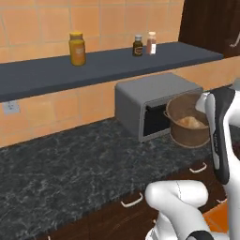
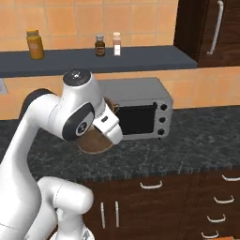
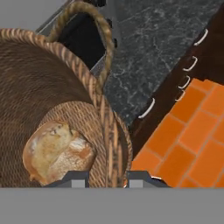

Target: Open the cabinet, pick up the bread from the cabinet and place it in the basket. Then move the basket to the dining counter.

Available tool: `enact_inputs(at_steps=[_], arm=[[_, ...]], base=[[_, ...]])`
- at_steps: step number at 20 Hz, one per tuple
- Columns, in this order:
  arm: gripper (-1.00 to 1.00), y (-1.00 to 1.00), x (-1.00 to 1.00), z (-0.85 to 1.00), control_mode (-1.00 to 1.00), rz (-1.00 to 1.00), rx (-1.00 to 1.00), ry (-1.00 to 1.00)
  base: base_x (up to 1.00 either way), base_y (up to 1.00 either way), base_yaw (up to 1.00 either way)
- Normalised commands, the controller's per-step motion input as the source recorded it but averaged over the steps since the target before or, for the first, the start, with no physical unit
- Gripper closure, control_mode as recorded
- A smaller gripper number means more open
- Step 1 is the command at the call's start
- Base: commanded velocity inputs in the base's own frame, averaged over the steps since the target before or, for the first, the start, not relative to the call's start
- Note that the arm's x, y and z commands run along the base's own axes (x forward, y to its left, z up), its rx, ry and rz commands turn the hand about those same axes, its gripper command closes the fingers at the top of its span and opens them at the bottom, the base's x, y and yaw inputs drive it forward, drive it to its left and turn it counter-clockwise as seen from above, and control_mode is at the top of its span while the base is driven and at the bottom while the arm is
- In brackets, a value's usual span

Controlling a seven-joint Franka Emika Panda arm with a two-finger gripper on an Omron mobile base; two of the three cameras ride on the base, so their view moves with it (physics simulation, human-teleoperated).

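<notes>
one bread (image 3: 57,153) bun already lies on the floor of the woven basket (image 3: 39,83), which the gripper holds up in the air in front of the grey microwave (image 2: 140,110), so the cabinet and loading steps look finished. the gripper (image 3: 107,180) is narrowed on the basket's near rim, one fingertip inside the wall and one outside, so the carry seems to be starting. what remains, by this reading, is taking the basket to the dining counter. on the dark shelf (image 1: 56,70) above, a yellow-orange jar (image 1: 77,48) stands at the left, well apart from two small bottles (image 1: 144,44) farther right. no brand, label or writing can be read on the jars, the bottles or the microwave panel.
</notes>
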Motion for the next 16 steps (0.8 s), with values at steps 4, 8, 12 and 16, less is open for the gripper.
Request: enact_inputs(at_steps=[4,8,12,16], arm=[[1.00,0.00,0.00,0.00,1.00,0.00,0.00,0.00],[1.00,0.00,0.00,0.00,1.00,0.00,0.00,0.00],[1.00,0.00,0.00,0.00,1.00,0.00,0.00,0.00],[1.00,0.00,0.00,0.00,1.00,0.00,0.00,0.00]], base=[[0.00,0.00,-1.00],[-0.04,-0.10,-0.94],[-0.01,-0.63,-0.80],[0.00,-0.64,-0.84]])
